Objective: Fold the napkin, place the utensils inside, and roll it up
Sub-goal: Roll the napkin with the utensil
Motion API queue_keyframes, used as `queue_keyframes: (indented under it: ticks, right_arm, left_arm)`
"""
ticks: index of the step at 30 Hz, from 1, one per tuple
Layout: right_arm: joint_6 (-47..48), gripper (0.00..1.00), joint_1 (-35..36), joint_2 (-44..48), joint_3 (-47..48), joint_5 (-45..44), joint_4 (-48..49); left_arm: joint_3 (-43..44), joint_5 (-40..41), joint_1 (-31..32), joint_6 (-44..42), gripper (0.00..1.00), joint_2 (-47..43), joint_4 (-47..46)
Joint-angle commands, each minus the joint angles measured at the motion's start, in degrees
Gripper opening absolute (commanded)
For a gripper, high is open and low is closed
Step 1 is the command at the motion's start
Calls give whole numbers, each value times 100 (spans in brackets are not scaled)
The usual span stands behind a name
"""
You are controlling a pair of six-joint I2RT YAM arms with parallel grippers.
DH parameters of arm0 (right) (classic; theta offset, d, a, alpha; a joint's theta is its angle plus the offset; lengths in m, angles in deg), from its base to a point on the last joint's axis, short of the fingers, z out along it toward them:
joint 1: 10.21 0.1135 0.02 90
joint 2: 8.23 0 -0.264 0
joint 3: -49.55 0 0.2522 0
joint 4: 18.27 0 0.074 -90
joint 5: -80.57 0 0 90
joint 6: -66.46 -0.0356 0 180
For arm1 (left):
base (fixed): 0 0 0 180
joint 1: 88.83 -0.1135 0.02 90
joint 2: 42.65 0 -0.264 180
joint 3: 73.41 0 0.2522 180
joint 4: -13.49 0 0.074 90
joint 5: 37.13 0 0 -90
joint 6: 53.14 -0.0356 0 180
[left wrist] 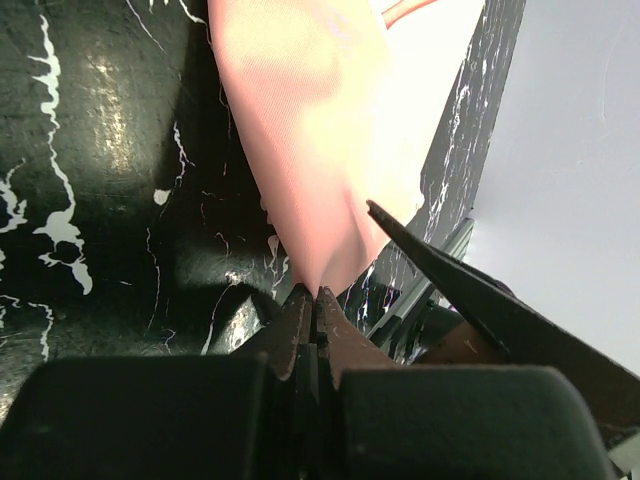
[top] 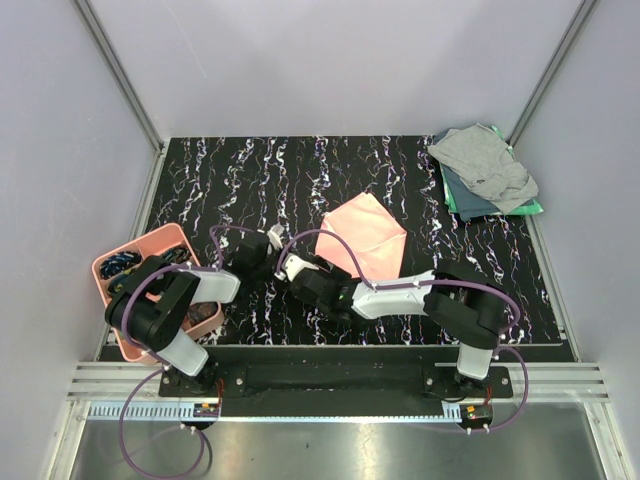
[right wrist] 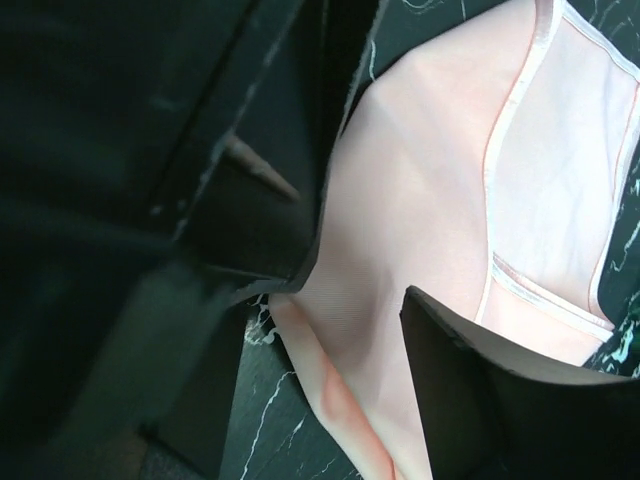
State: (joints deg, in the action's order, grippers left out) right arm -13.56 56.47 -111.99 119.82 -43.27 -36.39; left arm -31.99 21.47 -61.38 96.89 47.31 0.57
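Note:
The salmon-pink napkin point(top: 362, 238) lies on the black marbled table point(top: 230, 180), right of middle, its near-left part hidden under my arms. In the left wrist view the napkin point(left wrist: 300, 130) runs up from my left gripper point(left wrist: 318, 296), which is shut on its corner. My right gripper point(right wrist: 350, 300) stands open, straddling a raised fold of the napkin point(right wrist: 420, 190) without pinching it. From above, the left gripper point(top: 272, 240) and right gripper point(top: 288, 266) sit close together at the napkin's near-left side. The utensils are not distinguishable in any view.
A pink tray point(top: 150, 245) at the near left holds small dark items, partly hidden by the left arm. A grey cloth point(top: 485, 165) lies on a green cloth point(top: 525, 208) at the far right corner. Walls enclose the table on three sides.

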Motion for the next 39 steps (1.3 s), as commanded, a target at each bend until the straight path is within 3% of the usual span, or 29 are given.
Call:
queue_keyframes:
  ticks: [1,13,19,20,23,24,27,30,34,39]
  right_arm:
    - [-198,68,47,-179,167,-807,155]
    - [-514,51,47,173,-334,-817,-21]
    - [-339,24,47,181,-430,-624,111]
    - [-304,17,47,190,-439,-580,154]
    - [-128,9,39,322,-483,-238,181]
    - [-67,3,39,383,-483,-71,164]
    - [-48,0,-5,480,-343,420,-90]
    - [-145,0,-146,463,-63,974,-565]
    - [-233,0,-356,462,298,1590,-1171]
    - [-286,0,-734,401,746,2582,-1690]
  left_arm:
    - [29,-200,-125,9,0,-180,-303]
    - [20,-191,-230,-9,0,-206,-303]
    - [46,-253,-239,-79,0,-154,-312]
    - [47,-262,-248,-97,2,-136,-312]
    - [20,-305,-300,-132,24,-127,-364]
    - [-32,-314,-327,-123,36,-153,-391]
    - [-76,-332,-432,-132,55,-250,-400]
    - [-7,-350,-512,-263,64,-364,-146]
    - [108,-61,-564,-833,70,-654,565]
    - [266,528,-617,-1397,70,-1172,1533]
